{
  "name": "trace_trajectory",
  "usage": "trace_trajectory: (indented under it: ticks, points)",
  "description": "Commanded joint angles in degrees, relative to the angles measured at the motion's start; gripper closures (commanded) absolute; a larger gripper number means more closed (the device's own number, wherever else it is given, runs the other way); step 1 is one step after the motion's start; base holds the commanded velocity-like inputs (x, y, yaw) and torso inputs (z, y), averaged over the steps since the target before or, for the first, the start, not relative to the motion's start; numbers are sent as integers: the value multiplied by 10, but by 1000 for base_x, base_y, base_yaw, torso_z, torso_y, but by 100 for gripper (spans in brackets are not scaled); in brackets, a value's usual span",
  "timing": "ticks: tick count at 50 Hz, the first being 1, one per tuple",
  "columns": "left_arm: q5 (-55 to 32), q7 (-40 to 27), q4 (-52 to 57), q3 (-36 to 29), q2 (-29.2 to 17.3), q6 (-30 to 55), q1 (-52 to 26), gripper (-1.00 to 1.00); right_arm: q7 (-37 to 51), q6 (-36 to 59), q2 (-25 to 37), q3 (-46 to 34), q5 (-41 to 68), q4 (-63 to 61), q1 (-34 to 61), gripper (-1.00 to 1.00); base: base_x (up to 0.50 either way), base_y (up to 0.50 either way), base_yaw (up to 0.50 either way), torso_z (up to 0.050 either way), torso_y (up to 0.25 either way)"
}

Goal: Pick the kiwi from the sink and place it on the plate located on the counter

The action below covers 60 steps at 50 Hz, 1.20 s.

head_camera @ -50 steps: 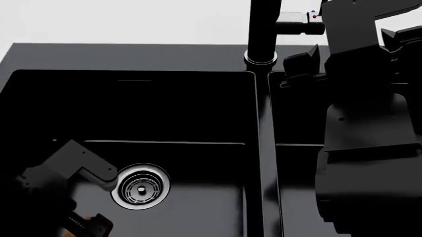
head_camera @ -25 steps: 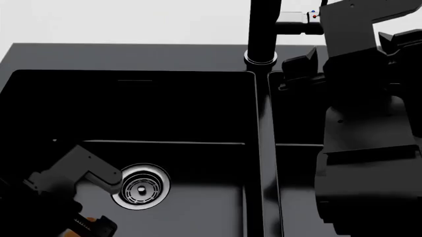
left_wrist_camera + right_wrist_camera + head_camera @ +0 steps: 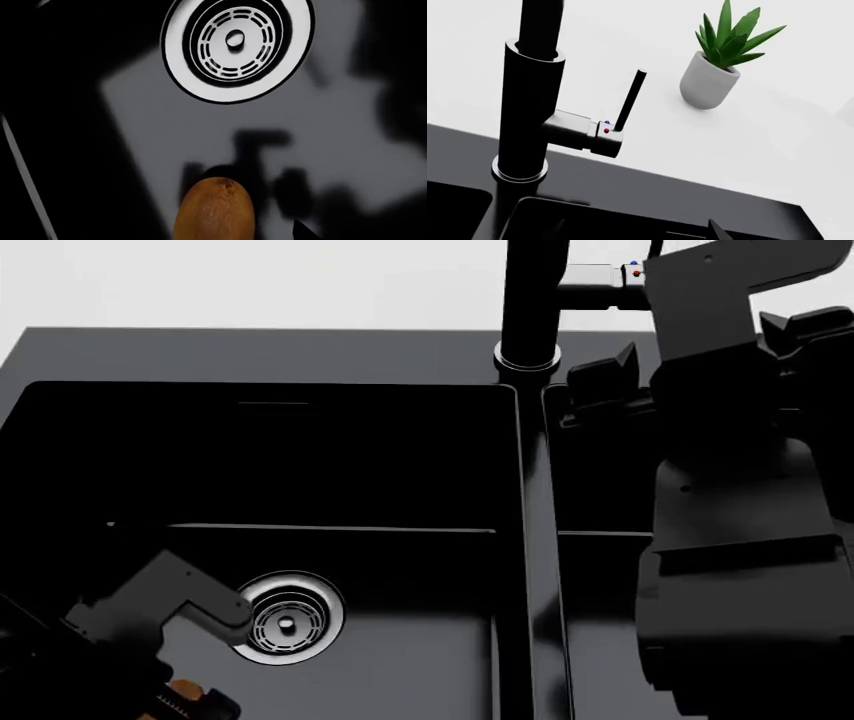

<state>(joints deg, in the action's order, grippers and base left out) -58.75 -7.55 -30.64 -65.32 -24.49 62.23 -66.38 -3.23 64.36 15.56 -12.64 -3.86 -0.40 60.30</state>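
Note:
The brown kiwi (image 3: 215, 210) lies on the floor of the black sink's left basin (image 3: 400, 470), close to the round chrome drain (image 3: 237, 42). My left gripper (image 3: 215, 236) is down in that basin with the kiwi between its jaws. One black fingertip (image 3: 303, 233) shows with a gap to the fruit; the other is lost in the dark. In the head view my left arm (image 3: 160, 612) sits beside the drain (image 3: 283, 622). My right gripper (image 3: 707, 350) hangs open and empty over the right basin near the faucet. The plate is out of view.
The black faucet (image 3: 531, 300) with its lever handle (image 3: 629, 100) stands behind the divider between the basins. The white counter (image 3: 760, 150) runs behind the sink and carries a potted plant (image 3: 720, 65). My right arm (image 3: 734, 570) covers most of the right basin.
My left arm has shifted lower and slightly right in the head view, staying beside the drain. My right arm has drifted a little downward and left in the picture.

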Motion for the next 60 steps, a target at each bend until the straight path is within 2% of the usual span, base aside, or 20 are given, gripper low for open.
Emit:
trace_trajectory:
  ticks: [1,44,53,54,60]
  points:
    - [13,21,-26,-6,9,-41,7,-100,-5,-22,-5,-2,0,32,7,-100,0,0,0,0,0]
    - [37,51,-113,-18,41,-85,32,-100,-3,-24,-5,0,11,31,0,-100,0,0,0,0,0]
    - [32,46,-103,-12,36,-89,36,-100,-3,-25,-7,-1,14,31,1,-100,0,0,0,0,0]
    - [32,45,-103,-11,35,-90,36,100,-3,-25,-7,-1,14,31,1,-100,0,0,0,0,0]
    - [29,41,-77,-7,25,-96,40,100,-3,-24,-7,-2,15,28,2,-100,0,0,0,0,0]
